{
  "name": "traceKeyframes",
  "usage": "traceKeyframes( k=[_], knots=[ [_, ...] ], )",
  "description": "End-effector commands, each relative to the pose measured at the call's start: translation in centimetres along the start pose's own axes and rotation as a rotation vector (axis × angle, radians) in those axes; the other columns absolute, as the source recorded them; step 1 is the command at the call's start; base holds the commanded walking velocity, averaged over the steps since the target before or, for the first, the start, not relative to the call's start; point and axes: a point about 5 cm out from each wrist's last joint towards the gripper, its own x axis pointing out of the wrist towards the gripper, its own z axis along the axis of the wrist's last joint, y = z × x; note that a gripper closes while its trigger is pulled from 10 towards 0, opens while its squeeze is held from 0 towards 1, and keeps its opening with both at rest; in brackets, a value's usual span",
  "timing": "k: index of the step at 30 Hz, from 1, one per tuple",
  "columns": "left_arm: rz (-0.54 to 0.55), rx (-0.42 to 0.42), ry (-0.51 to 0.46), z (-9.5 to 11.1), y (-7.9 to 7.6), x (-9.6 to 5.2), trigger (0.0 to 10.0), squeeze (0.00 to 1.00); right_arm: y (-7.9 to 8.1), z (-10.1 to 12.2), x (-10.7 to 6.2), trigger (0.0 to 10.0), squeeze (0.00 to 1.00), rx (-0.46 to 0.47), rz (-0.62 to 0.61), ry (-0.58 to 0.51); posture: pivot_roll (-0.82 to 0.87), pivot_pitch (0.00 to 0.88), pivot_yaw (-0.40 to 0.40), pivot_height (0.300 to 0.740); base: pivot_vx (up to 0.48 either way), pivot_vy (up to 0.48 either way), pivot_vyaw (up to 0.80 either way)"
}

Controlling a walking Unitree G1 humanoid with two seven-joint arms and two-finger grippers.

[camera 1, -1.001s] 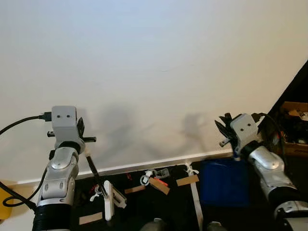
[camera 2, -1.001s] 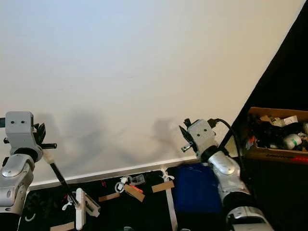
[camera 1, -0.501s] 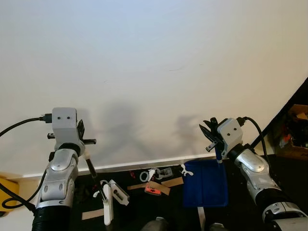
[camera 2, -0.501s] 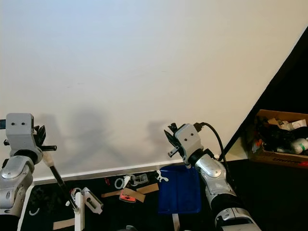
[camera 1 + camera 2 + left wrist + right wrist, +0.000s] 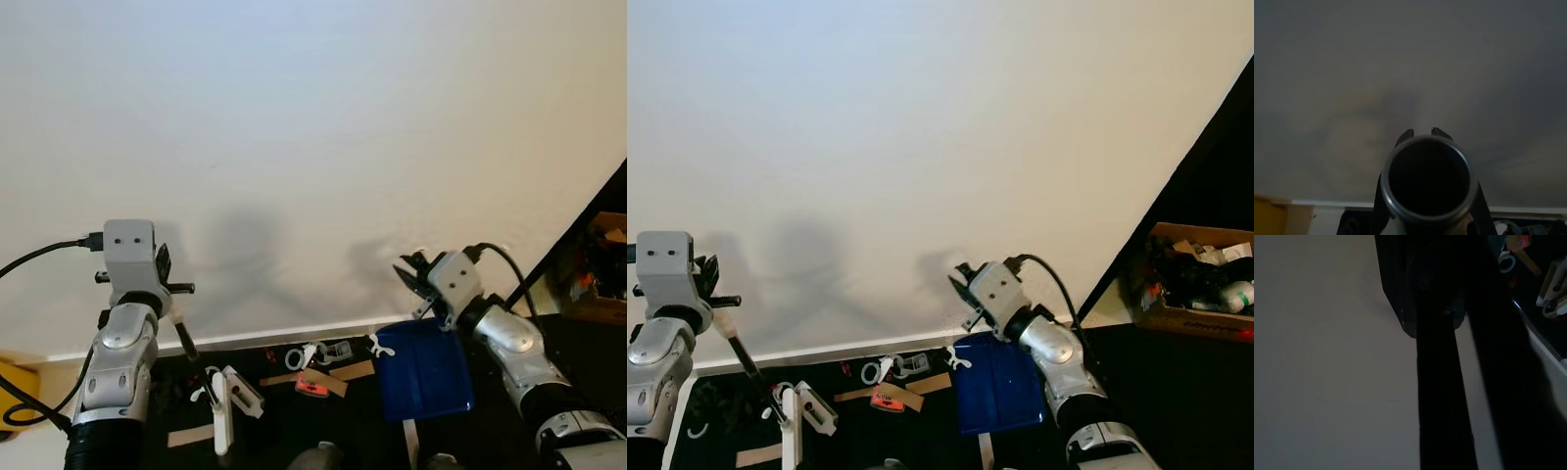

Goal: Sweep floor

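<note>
Now, what we see:
Left gripper [image 5: 165,284]: we clamp the broom handle [image 5: 186,343].
Right gripper [image 5: 419,284]: we grip the blue dustpan [image 5: 423,367], hanging just below it.
Scraps [image 5: 313,370]: between both tools.

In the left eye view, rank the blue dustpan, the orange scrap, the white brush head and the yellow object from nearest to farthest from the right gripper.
From the right gripper:
1. Blue dustpan, just below it.
2. Orange scrap, on the dark floor toward the middle.
3. White brush head, under the left arm.
4. Yellow object, at the far left edge.
</note>
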Motion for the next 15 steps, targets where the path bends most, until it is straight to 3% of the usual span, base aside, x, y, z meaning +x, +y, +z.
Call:
traceKeyframes(
  k=[1,8,15],
  knots=[
    [0.007,-0.048,-0.012,-0.3,0.1,0.1,10.0,0.00,1.6,-1.0,-0.2,10.0,0.00,-0.011,0.028,0.042,0.18,0.285,0.147,0.740,0.000,0.000,0.00],
    [-0.022,-0.108,-0.017,-0.5,-1.0,0.7,10.0,0.00,2.3,-1.1,0.0,10.0,0.00,-0.022,0.003,0.053,0.17,0.295,0.144,0.740,0.000,0.000,0.00],
    [-0.119,-0.257,-0.017,-0.9,-3.2,1.2,10.0,0.00,2.5,-1.2,0.0,10.0,0.00,0.017,-0.061,0.044,0.16,0.305,0.134,0.740,0.000,0.000,0.00]
  ],
)
